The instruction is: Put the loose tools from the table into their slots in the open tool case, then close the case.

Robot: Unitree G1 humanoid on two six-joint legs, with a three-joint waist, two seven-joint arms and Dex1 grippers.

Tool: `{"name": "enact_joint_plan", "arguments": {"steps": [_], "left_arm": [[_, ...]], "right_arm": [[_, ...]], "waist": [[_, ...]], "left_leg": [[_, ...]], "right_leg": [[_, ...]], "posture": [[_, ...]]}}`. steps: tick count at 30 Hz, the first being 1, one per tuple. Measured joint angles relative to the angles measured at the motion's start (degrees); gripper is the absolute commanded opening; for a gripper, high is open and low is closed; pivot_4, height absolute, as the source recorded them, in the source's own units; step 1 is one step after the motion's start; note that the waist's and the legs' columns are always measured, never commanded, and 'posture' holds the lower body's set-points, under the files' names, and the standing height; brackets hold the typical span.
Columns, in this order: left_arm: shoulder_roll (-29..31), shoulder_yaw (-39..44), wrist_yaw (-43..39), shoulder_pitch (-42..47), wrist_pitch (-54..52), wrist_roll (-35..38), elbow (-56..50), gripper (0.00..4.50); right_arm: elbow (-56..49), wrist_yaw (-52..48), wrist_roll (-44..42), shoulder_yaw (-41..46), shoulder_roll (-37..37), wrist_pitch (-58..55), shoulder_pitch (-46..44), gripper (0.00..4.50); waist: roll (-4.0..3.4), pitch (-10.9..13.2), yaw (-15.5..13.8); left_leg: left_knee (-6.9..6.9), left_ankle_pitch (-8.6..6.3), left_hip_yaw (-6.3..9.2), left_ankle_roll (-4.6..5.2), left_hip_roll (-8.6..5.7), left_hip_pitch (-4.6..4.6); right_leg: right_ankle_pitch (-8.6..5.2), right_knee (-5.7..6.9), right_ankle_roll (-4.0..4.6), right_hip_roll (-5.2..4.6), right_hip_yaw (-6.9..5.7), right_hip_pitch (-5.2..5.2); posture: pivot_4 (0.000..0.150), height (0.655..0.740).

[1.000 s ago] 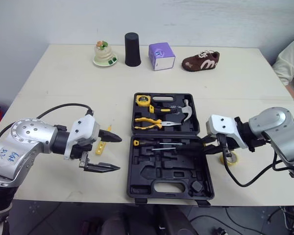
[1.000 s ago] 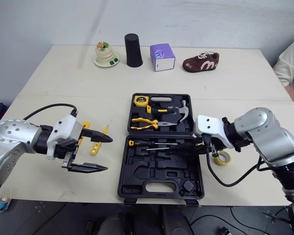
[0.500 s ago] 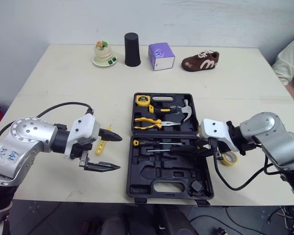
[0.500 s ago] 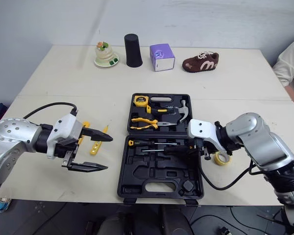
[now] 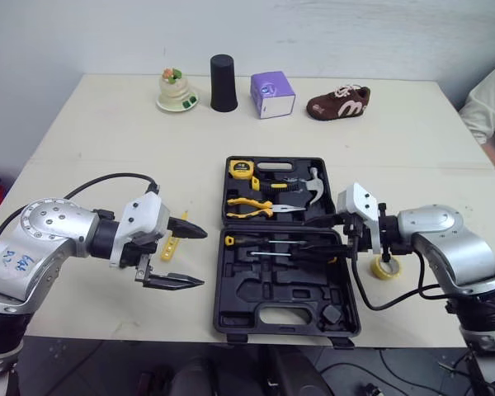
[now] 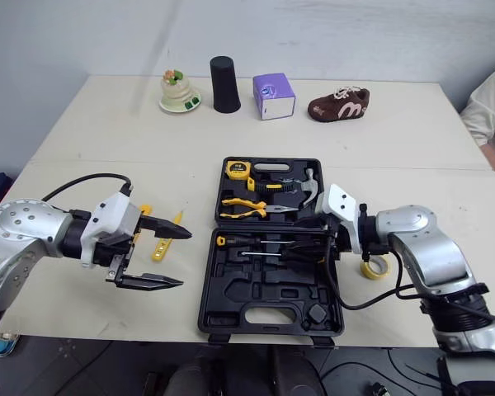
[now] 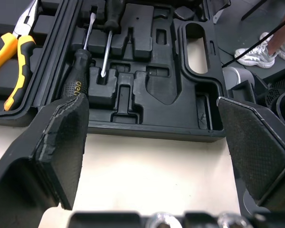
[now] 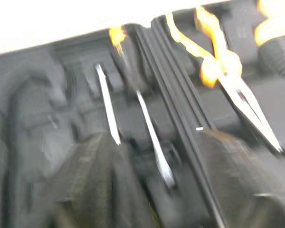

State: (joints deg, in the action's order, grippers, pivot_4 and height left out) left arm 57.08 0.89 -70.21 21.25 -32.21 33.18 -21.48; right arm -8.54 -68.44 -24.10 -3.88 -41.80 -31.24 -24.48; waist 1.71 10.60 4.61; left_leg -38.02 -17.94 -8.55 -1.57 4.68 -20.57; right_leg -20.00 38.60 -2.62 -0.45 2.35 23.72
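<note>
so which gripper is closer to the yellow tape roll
Right. The right gripper reaches over the open tool case, with the yellow tape roll just beside its wrist; the left gripper hovers to the left of the case.

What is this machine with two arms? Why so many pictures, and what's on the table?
It's a robot shaped like a person. Two pictures come from cameras in its head, looking down over its arms. Two more come from cameras on its wrists. Its grabbing parts are called end effectors. The left end effector is open and holds nothing. The right end effector reaches over the open tool case, by two screwdrivers in their slots. Loose on the table lie a yellow tool and a tape roll. At the back: a shoe, a purple box, a black cup.
</note>
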Motion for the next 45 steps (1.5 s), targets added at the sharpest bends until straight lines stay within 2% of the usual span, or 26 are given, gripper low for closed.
{"name": "enact_joint_plan", "arguments": {"steps": [2,3,12,17,21,24,27,29,32,34,36,38,39,42,45], "left_arm": [[-0.03,-0.17,-0.01,0.48,0.13,-0.3,0.32,4.5],[-0.05,-0.32,-0.04,0.85,0.13,-0.39,0.54,4.5],[-0.38,-1.01,-0.45,1.13,0.25,-0.76,1.7,4.5],[-0.72,-1.02,-0.42,1.18,0.35,-1.0,1.66,4.5],[-0.73,-1.02,-0.43,1.18,0.36,-1.22,1.66,4.5],[-0.73,-1.02,-0.46,1.18,0.35,-1.47,1.67,4.5],[-0.78,-1.03,-0.46,1.17,0.37,-1.55,1.68,4.5],[-0.82,-1.02,-0.43,1.07,0.36,-1.56,1.68,4.5],[-2.15,-0.94,0.42,0.3,0.25,-1.55,2.14,4.5],[-3.82,0.05,2.21,-1.25,-0.25,-1.27,2.43,4.5],[-5.23,1.39,4.21,-2.78,-1.76,-0.33,3.56,4.5],[-6.1,4.17,6.62,-5.7,-3.53,0.74,4.15,4.5],[-6.52,5.86,7.65,-7.45,-4.52,1.25,4.44,4.5],[-6.82,12.43,10.04,-12.32,-7.36,3.82,6.13,4.5],[-7.65,19.79,12.27,-15.26,-9.43,6.15,11.0,4.5]], "right_arm": [[0.0,0.28,-0.36,0.15,0.59,0.05,1.8,0.4],[0.02,0.75,-0.29,0.09,1.07,0.24,2.65,0.06],[0.48,2.76,4.41,-3.61,0.99,2.9,3.82,0.06],[0.22,3.47,7.98,-7.29,-0.88,3.64,2.59,0.06],[-0.37,4.42,9.94,-9.44,-2.66,3.0,2.21,0.06],[-0.51,4.98,11.69,-10.55,-3.26,2.91,2.42,0.06],[-0.54,6.21,11.89,-10.81,-3.03,2.58,3.28,0.06],[-0.99,6.83,11.62,-9.83,-2.34,2.04,3.97,0.06],[-3.44,8.82,8.31,-5.38,-0.48,-0.61,6.26,0.06],[-6.36,10.46,5.27,-1.44,-0.19,-3.38,8.55,0.06],[-8.94,11.46,2.3,3.03,-0.63,-6.01,10.65,0.06],[-12.81,11.69,-1.5,10.4,-3.11,-8.87,14.27,0.67],[-13.94,11.48,-2.99,14.5,-4.97,-10.13,16.53,1.03],[-14.84,9.78,-6.12,26.63,-9.66,-12.87,24.06,2.53],[-14.63,8.36,-7.28,35.06,-10.86,-13.7,30.16,4.1]], "waist": [[0.0,0.0,-0.01],[0.0,0.0,0.02],[0.0,0.0,0.18],[0.24,-0.16,0.27],[1.02,-0.88,0.05],[1.32,-1.11,-0.3],[1.87,-1.52,-0.65],[2.01,-1.6,-1.01],[1.81,-1.48,-1.14],[1.03,-0.99,-1.44],[0.64,-0.75,-1.78],[0.5,-0.67,-2.03],[0.46,-0.65,-2.19],[0.46,-0.64,-2.16],[0.45,-0.62,-1.66]], "left_leg": [[-0.02,0.0,-0.01,0.01,-0.01,0.0],[-0.04,0.0,-0.01,0.01,-0.02,0.0],[-0.03,0.02,-0.02,-0.03,-0.01,0.05],[-0.02,0.02,-0.02,-0.02,0.0,0.4],[0.04,0.02,0.12,-0.03,0.02,0.51],[0.31,-0.23,0.23,0.17,0.04,1.23],[0.89,-0.32,0.22,0.24,0.03,1.78],[0.88,-0.46,0.22,0.15,0.02,1.79],[0.87,-0.47,0.2,0.17,0.02,1.69],[0.87,-0.26,0.16,0.47,-0.04,1.24],[0.87,-0.11,0.16,0.26,-0.07,0.76],[0.85,0.2,0.2,-0.18,0.05,-0.01],[0.89,0.21,0.21,-0.22,0.1,-0.09],[0.98,0.11,0.21,-0.25,0.13,-0.09],[0.92,0.05,0.19,-0.16,0.11,-0.04]], "right_leg": [[0.01,0.0,-0.01,-0.01,0.0,-0.01],[0.01,0.02,-0.02,-0.01,0.01,-0.02],[0.02,0.06,-0.02,0.01,0.03,-0.02],[0.04,0.06,0.02,0.01,0.02,-0.36],[0.03,-0.01,0.09,-0.01,-0.1,-0.54],[0.0,-0.61,0.21,-0.16,-0.32,-1.41],[-0.22,-1.25,1.02,-0.26,-0.41,-2.07],[-0.2,-1.3,1.05,-0.34,-0.44,-2.12],[-0.16,-1.32,1.0,-0.37,-0.43,-2.04],[0.13,-1.13,0.48,-0.4,-0.39,-1.49],[0.21,-0.85,0.29,-0.3,-0.36,-0.87],[0.14,-0.65,0.35,-0.05,-0.33,0.04],[0.08,-0.66,0.38,0.01,-0.34,0.15],[-0.05,-0.72,0.37,0.03,-0.34,0.17],[-0.05,-0.77,0.33,-0.02,-0.33,0.05]], "posture": [[0.15,0.7339],[0.15,0.7339],[0.15,0.7339],[0.15,0.7339],[0.15,0.7339],[0.15,0.7339],[0.15,0.7339],[0.15,0.7339],[0.15,0.7339],[0.15,0.7339],[0.15,0.7339],[0.15,0.7339],[0.15,0.7339],[0.15,0.7339],[0.15,0.7339]]}}
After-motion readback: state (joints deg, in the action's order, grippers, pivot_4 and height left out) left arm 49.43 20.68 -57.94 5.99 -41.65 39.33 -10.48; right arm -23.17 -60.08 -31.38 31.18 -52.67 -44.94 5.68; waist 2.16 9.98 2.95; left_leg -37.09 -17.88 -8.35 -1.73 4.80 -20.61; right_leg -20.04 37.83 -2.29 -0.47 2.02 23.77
